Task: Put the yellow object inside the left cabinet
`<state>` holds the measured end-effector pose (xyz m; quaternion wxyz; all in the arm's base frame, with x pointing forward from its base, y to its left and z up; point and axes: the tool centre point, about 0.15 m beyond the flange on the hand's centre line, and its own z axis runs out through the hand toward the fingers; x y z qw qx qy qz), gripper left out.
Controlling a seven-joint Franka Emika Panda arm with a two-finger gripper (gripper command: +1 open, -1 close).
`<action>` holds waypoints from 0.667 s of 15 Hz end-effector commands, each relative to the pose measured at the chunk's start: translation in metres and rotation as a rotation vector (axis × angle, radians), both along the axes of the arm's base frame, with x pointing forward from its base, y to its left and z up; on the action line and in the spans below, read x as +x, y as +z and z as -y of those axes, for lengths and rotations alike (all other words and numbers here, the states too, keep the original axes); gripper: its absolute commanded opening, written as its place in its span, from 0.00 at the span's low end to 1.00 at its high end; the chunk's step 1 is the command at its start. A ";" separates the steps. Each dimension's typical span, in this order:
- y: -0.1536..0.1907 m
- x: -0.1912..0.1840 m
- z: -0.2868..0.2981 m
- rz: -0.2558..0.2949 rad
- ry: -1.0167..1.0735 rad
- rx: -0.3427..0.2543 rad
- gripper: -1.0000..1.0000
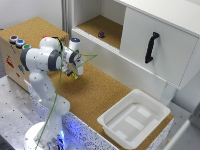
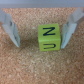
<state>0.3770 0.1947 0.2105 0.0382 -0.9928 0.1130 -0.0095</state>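
Exterior view: arm is hovering low over the cork counter, gripper pointing down near the cabinet; cube visible just below the gripper; cabinet is holding only a small purple object on its cork floor; white tub is sitting empty at the exterior view's right.

Wrist view: yellow cube is resting on cork between the parted fingers, neither touching; jaws released. Judging: grasp step; next calls for closing, then lifting toward the cabinet.
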 end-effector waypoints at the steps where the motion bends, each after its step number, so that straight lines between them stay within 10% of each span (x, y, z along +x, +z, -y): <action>1: -0.005 -0.008 0.003 0.003 0.003 0.028 0.00; 10: 0.094 0.026 -0.030 0.177 0.129 -0.057 0.00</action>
